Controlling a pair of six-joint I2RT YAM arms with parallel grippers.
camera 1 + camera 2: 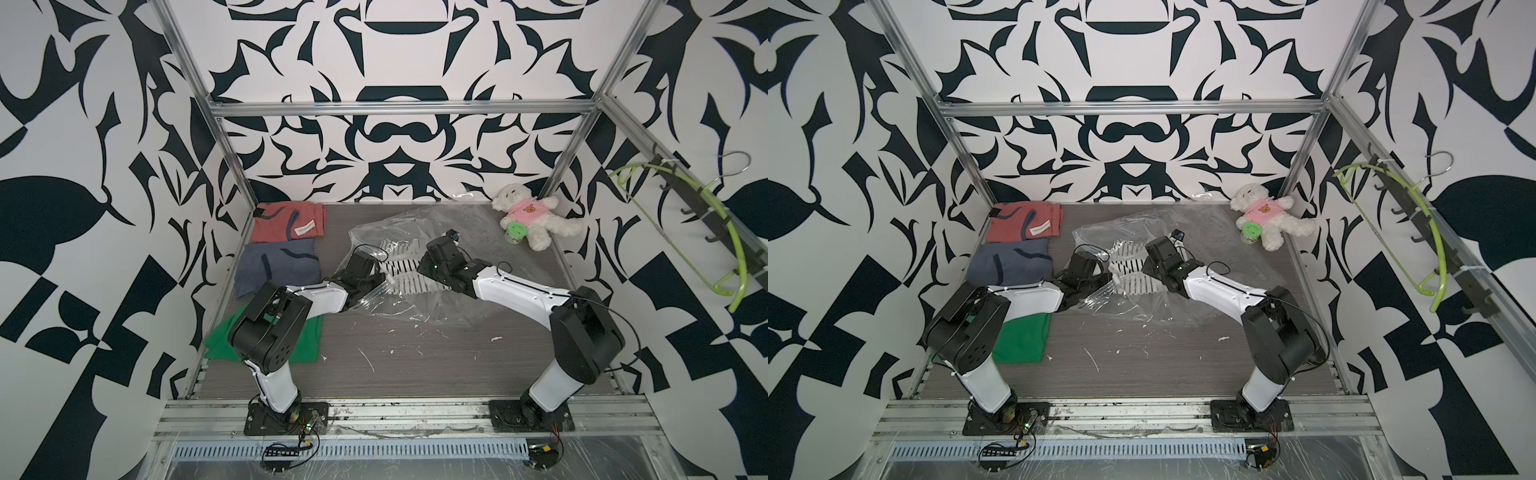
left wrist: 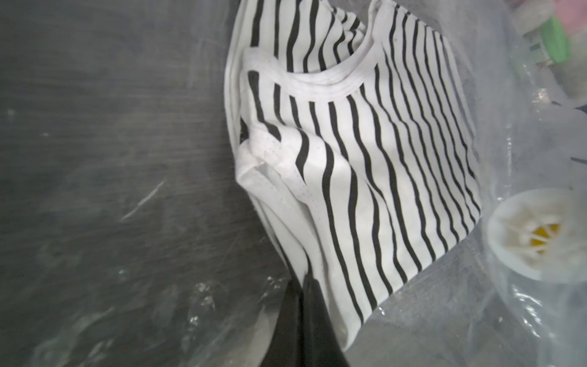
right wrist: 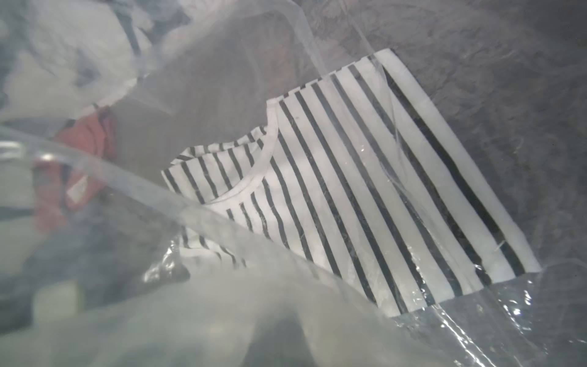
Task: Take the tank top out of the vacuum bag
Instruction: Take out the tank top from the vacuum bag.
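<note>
Your left end effector [image 2: 303, 305] pinches closed, seemingly on the tank top [image 2: 365, 159] inside the vacuum bag [image 1: 436, 224]; right end effector [image 1: 452, 236] closed, hold unclear.

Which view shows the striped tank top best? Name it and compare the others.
Left wrist: the black-and-white striped fabric tank top fills it, sharp, neckline trim plain. Right wrist shows it hazy through the clear plastic vacuum bag; both top views show only a small patch.
</note>
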